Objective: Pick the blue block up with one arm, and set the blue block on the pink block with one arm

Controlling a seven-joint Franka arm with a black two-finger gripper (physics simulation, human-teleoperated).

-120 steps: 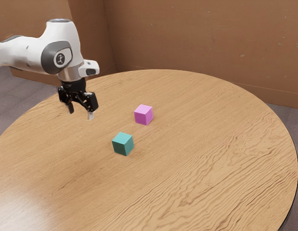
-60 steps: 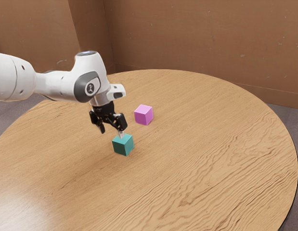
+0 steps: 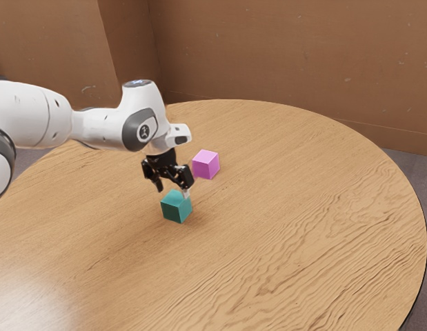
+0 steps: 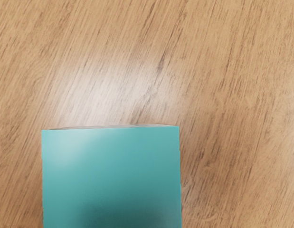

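A teal-blue block (image 3: 176, 206) rests on the round wooden table (image 3: 303, 207). My black gripper (image 3: 174, 187) hangs just above its top face, fingers spread open and pointing down, not touching the block's sides. The pink block (image 3: 205, 164) stands on the table a short way beyond, toward the exterior view's right of the gripper. In the wrist view the teal-blue block (image 4: 111, 178) lies directly under my hand, its top face large and square to the camera.
Brown walls (image 3: 303, 55) rise behind the table. The table's far edge curves past the pink block, and broad bare wood stretches to the exterior view's right and toward the front.
My arm has swung from the exterior view's left toward the right and come down, bringing the open gripper over the teal-blue block. Neither block has moved.
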